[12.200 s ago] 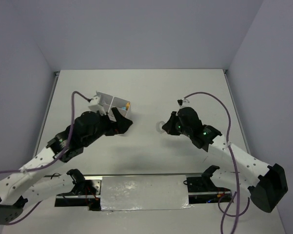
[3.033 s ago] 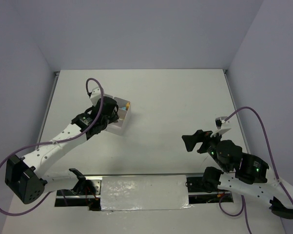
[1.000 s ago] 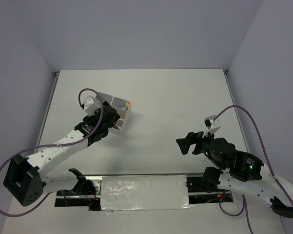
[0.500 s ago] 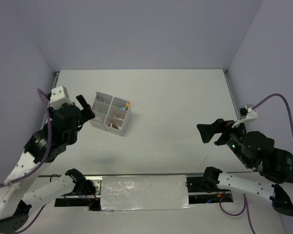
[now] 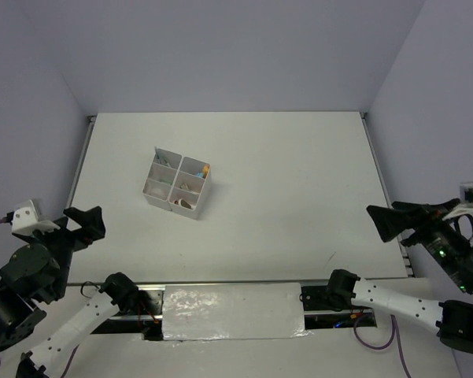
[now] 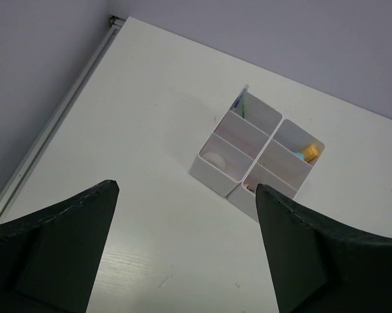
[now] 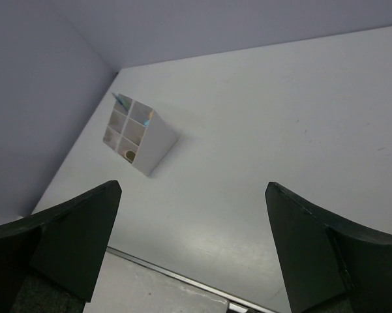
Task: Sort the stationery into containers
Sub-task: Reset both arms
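Translucent whitish square plastic box point(image 5: 170, 204) stood upright on the left far part of the white matte table point(image 5: 299, 173), turned slightly askew to its edges. Thin straight partitions split it into small cells.

Top view: an orange-yellow stubby item point(image 5: 206, 168) in the far right cell, a brownish piece point(image 5: 187, 203) in the near right cell.

Left wrist view added a thin green-blue pen point(image 6: 241, 103) leaning in the far left corner cell and a pale rounded object point(image 6: 215, 158) in the near left cell; what it was could not be told. Right wrist view gave the box small, side walls plain and smooth.

Left gripper point(image 6: 186, 189), black and wedge-fingered, hung at the near left edge, jaws spread wide, empty. Right gripper point(image 7: 192, 186) hung at the near right, likewise spread and empty. Both were well apart from the box.
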`<act>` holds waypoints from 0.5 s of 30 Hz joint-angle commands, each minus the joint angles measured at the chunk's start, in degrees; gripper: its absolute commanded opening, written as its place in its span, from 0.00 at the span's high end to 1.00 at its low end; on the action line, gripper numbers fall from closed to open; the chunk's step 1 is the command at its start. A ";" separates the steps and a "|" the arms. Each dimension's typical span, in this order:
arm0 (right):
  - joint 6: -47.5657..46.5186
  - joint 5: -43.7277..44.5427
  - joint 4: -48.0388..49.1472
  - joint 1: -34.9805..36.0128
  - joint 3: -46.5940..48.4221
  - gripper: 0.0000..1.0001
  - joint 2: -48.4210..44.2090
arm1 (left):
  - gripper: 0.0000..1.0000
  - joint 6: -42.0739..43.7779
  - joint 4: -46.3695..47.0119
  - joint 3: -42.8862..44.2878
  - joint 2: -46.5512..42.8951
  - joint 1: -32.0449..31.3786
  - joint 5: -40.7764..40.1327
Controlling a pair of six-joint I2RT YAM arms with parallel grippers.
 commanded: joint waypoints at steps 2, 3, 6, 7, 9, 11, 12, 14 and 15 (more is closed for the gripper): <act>-0.80 -2.89 -1.10 -0.05 -0.18 0.00 -6.10 | 0.01 1.28 -5.19 2.64 -3.27 0.15 1.03; -0.62 -2.98 -1.36 -0.05 -0.44 0.00 -7.24 | 0.01 1.46 -5.19 2.82 -3.80 0.15 1.39; -0.17 -2.98 -1.36 -0.05 -2.46 0.00 -8.13 | 0.01 0.49 -6.16 3.08 -4.42 0.15 0.51; 0.00 -2.72 -1.27 -0.05 -2.81 0.00 -8.22 | 0.01 0.75 -6.07 3.00 -4.24 0.15 0.68; 0.09 -2.19 -1.45 -0.05 -3.43 0.00 -8.04 | 0.01 0.67 -5.98 2.91 -3.72 0.15 0.95; 0.26 -1.22 -1.89 -0.05 -3.61 0.00 -7.69 | 0.01 0.58 -5.55 2.56 -3.54 0.15 0.95; 0.44 -1.05 -1.98 -0.05 -3.78 0.00 -7.52 | 0.01 0.67 -5.37 2.29 -3.45 0.15 1.04; 0.27 -0.34 -1.54 0.03 -4.31 0.00 -7.69 | 0.01 0.58 -5.10 2.03 -3.45 0.15 1.04; 0.09 -0.17 -1.28 0.03 -4.92 0.00 -7.78 | 0.01 0.58 -5.02 1.94 -3.45 0.15 1.12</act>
